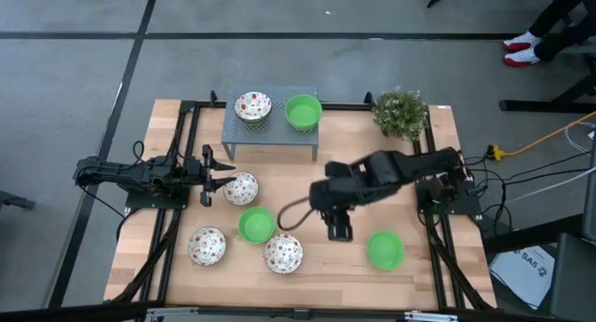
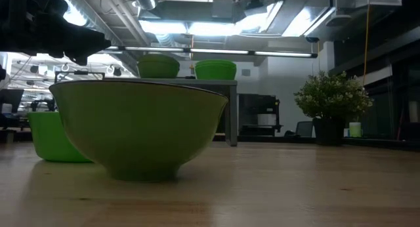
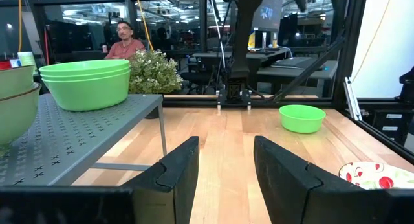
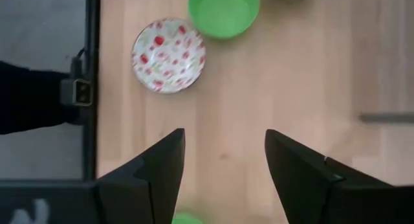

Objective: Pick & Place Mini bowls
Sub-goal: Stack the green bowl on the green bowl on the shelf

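In the high view, the grey shelf point(image 1: 270, 134) at the far side carries a speckled bowl stack point(image 1: 252, 106) and a green bowl point(image 1: 303, 112). Two green bowls point(image 1: 256, 224) point(image 1: 385, 249) and three speckled bowls point(image 1: 241, 188) point(image 1: 207, 246) point(image 1: 283, 253) stand on their bases on the table. My left gripper point(image 1: 212, 176) point(image 3: 225, 156) is open and level, just left of the nearest speckled bowl point(image 3: 378, 175). My right gripper point(image 1: 337, 224) point(image 4: 225, 143) is open and points down over bare wood, between a speckled bowl point(image 4: 169, 54) and the right green bowl.
A small bushy plant point(image 1: 401, 113) stands at the table's far right corner. A black frame point(image 1: 177, 154) runs along the table's sides. In the low view a green bowl point(image 2: 139, 125) fills the near foreground. A person point(image 3: 123, 39) sits beyond the table.
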You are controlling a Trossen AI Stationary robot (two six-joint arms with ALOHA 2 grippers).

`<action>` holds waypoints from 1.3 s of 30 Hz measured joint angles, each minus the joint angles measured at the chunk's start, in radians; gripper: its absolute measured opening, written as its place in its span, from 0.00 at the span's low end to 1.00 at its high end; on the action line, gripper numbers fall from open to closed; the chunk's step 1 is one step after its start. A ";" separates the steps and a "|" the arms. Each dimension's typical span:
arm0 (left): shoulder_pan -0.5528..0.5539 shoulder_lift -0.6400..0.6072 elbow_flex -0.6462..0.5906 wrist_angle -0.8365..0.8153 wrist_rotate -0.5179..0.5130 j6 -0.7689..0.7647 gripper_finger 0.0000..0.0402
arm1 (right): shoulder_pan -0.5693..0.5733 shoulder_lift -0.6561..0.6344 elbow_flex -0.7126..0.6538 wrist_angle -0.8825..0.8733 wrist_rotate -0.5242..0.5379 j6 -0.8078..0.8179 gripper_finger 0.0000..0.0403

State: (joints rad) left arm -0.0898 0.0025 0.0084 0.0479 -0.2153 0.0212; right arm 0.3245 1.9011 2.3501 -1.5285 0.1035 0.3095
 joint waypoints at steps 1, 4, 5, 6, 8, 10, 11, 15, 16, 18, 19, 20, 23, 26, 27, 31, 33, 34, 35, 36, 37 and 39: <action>0.000 0.000 0.000 0.000 0.000 0.000 0.36 | 0.016 0.000 0.000 -0.013 0.001 0.026 0.53; 0.000 0.000 0.000 0.000 0.000 0.000 0.36 | 0.061 0.000 0.000 -0.040 0.002 0.105 0.53; 0.000 0.000 0.000 0.000 0.000 0.000 0.36 | 0.074 0.000 -0.001 -0.042 0.002 0.135 0.53; 0.000 0.000 0.000 0.000 0.000 0.000 0.36 | 0.086 0.002 -0.005 -0.041 0.001 0.164 0.53; 0.000 0.000 0.000 0.000 0.000 0.000 0.36 | 0.107 0.003 -0.018 -0.043 0.001 0.226 0.53; 0.000 0.000 0.000 0.000 0.000 0.000 0.36 | 0.123 0.005 -0.035 -0.042 -0.001 0.290 0.53; 0.000 0.000 0.000 0.000 0.000 0.000 0.36 | 0.128 0.005 -0.046 -0.043 -0.001 0.327 0.53; 0.000 0.000 0.000 0.000 0.000 0.000 0.36 | 0.145 0.005 -0.095 -0.044 -0.002 0.485 0.53; 0.000 0.000 0.000 0.000 0.000 0.000 0.36 | 0.148 0.005 -0.104 -0.043 -0.003 0.528 0.53; 0.000 0.000 0.000 0.000 0.000 0.000 0.36 | 0.151 0.005 -0.128 -0.043 -0.002 0.621 0.53; 0.000 0.000 0.000 0.000 0.000 0.000 0.36 | 0.152 0.005 -0.141 -0.043 -0.007 0.665 0.53; 0.000 0.000 0.000 0.000 0.000 0.000 0.36 | 0.154 0.005 -0.157 -0.042 -0.017 0.709 0.53; 0.000 0.000 0.000 0.000 0.000 0.000 0.36 | 0.165 0.005 -0.207 -0.041 -0.064 0.828 0.53; 0.000 0.000 0.000 0.000 0.000 0.000 0.36 | 0.183 0.005 -0.270 -0.043 -0.102 0.944 0.53; 0.000 0.000 0.000 0.000 0.000 0.000 0.36 | 0.190 0.005 -0.290 -0.042 -0.107 0.975 0.53; 0.000 0.000 0.000 0.000 0.000 0.000 0.36 | 0.226 0.002 -0.376 -0.042 -0.123 1.098 0.53; 0.000 0.000 0.000 0.000 0.000 0.000 0.36 | 0.246 0.001 -0.412 -0.043 -0.146 1.149 0.53; 0.000 0.000 0.000 0.000 0.000 0.000 0.36 | 0.257 0.001 -0.428 -0.042 -0.154 1.166 0.53; 0.000 0.000 0.000 0.000 0.000 0.000 0.36 | 0.269 0.001 -0.445 -0.042 -0.160 1.181 0.53; 0.000 0.000 0.000 0.000 0.000 0.000 0.36 | 0.282 0.001 -0.461 -0.043 -0.161 1.200 0.53; 0.000 0.000 0.000 0.000 0.000 0.000 0.36 | 0.294 0.001 -0.477 -0.043 -0.161 1.215 0.53; 0.000 0.000 0.000 0.000 0.000 0.000 0.36 | 0.314 0.001 -0.509 -0.042 -0.161 1.238 0.53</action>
State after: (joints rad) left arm -0.0895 0.0025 0.0082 0.0479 -0.2153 0.0212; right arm 0.6384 1.9018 1.8410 -1.5707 -0.0578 1.5476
